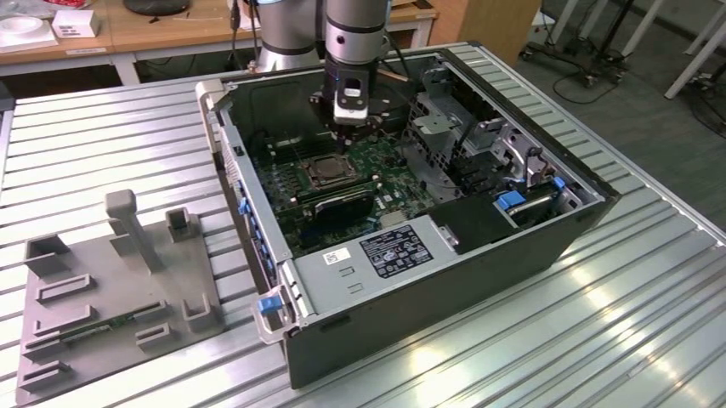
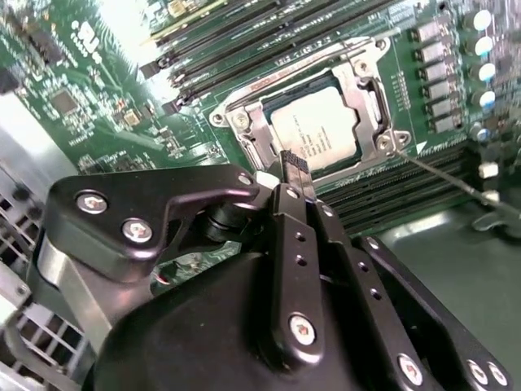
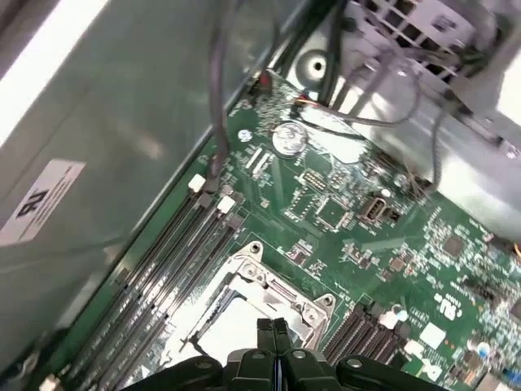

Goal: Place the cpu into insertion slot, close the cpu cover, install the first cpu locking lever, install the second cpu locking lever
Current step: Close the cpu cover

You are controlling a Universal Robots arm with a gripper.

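The cpu (image 2: 313, 134) lies flat in the insertion slot (image 2: 244, 122) on the green motherboard (image 1: 380, 174). The silvery cpu cover (image 2: 362, 85) lies down around it, framing the chip. A thin metal locking lever (image 2: 456, 183) slants away from one socket corner, raised off the board. My gripper (image 2: 295, 167) hovers just above the socket's edge, fingers pressed together with nothing between them. In the first wrist view the fingertips (image 3: 273, 327) sit over the cover's frame (image 3: 277, 285). In the exterior view the gripper (image 1: 352, 127) hangs inside the open computer case, just behind the socket (image 1: 329, 172).
Long black memory slots (image 2: 244, 37) flank the socket on both sides. Case walls (image 1: 244, 170), a drive cage (image 1: 448, 127) and loose cables (image 3: 383, 106) surround the board. A grey fixture (image 1: 114, 280) stands on the slatted table at the exterior view's left.
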